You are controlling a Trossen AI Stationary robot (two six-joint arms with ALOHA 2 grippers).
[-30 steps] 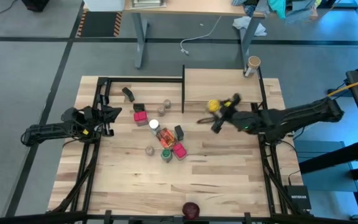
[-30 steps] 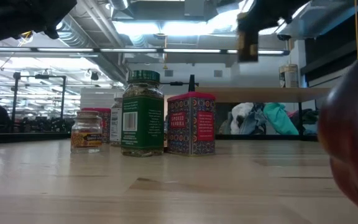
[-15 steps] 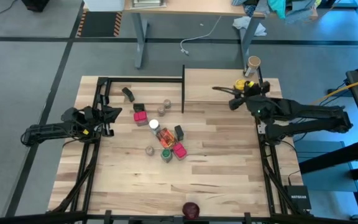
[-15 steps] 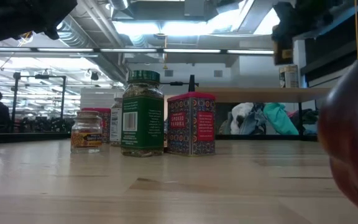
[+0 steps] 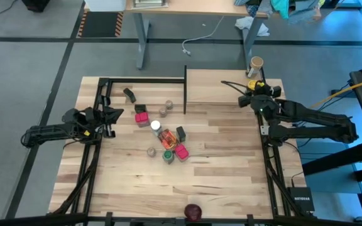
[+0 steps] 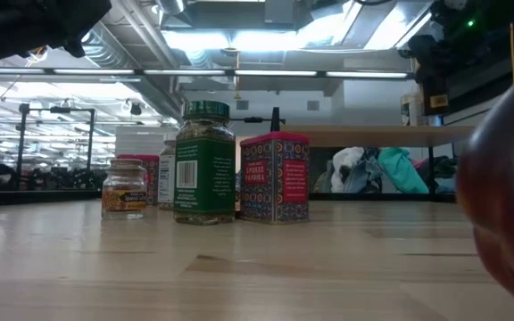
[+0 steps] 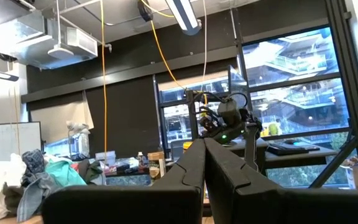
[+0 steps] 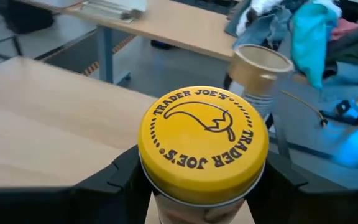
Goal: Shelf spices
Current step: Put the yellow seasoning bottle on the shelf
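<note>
My right gripper (image 5: pixel 254 88) is shut on a yellow-lidded spice jar (image 8: pixel 204 143) over the far right corner of the light-wood shelf (image 5: pixel 215 88). It is close to a tan-lidded jar (image 5: pixel 256 63) that stands on that corner. The other spices stand in a cluster mid-table: pink-red boxes (image 5: pixel 142 117), a white-capped bottle (image 5: pixel 156 125) and a green-lidded jar (image 6: pixel 203 160). My left gripper (image 5: pixel 113 117) waits shut above the table's left side, touching nothing. My right gripper pinches the yellow-lidded jar just below its lid (image 8: pixel 166 190), one finger (image 8: pixel 120 177) on each side. The fingers come at it roughly level from the table's right side. The jar is upright; I cannot tell whether its base touches the shelf board.
A black post (image 5: pixel 185 88) stands at the shelf's left edge, with black frame rails along the table's far and side edges. A dark red round thing (image 5: pixel 193 211) sits at the near edge. The table's right half in front of the shelf (image 5: pixel 231 144) is bare wood.
My right gripper has carried the yellow-lidded jar from above the shelf's near edge toward the table's far right, to the shelf's far right corner beside the tan-lidded jar. It has come down somewhat on the way.
</note>
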